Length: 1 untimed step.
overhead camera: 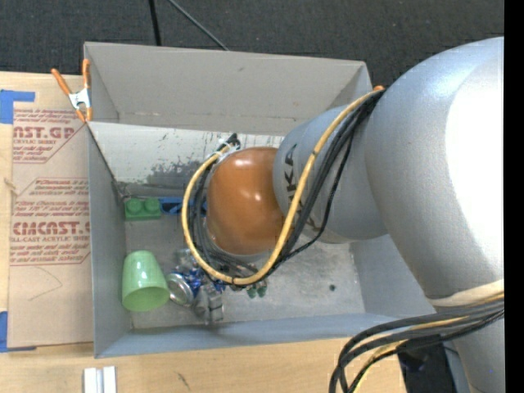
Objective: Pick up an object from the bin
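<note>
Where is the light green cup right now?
In the camera view the light green cup sits in the bin's lower-left corner, below the green toy brick and just left of a crumpled silver-and-blue thing.

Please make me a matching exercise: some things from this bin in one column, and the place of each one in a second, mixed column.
1 green cup
2 green block
3 orange cover
4 crumpled silver-blue thing

A on the arm, at its wrist
B just right of the cup in the view
C bin floor, view's lower left corner
D bin floor, view's upper left

Pairs: 1-C; 2-D; 3-A; 4-B
</note>
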Motion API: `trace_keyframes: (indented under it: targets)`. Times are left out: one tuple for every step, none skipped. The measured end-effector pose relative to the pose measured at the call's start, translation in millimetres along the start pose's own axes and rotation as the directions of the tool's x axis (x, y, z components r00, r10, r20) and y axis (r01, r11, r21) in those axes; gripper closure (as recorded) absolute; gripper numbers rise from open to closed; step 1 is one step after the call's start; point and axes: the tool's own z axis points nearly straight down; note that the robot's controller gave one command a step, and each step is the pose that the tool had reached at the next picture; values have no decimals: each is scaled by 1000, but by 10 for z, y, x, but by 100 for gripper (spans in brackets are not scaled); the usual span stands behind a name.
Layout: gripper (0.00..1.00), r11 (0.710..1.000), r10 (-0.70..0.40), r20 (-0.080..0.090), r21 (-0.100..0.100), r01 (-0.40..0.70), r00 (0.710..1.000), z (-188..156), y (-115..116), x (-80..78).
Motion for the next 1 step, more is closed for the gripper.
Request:
trace_keyframes:
  targets:
    - [100, 999, 36, 8, 1, -36, 999, -1387, 118, -158]
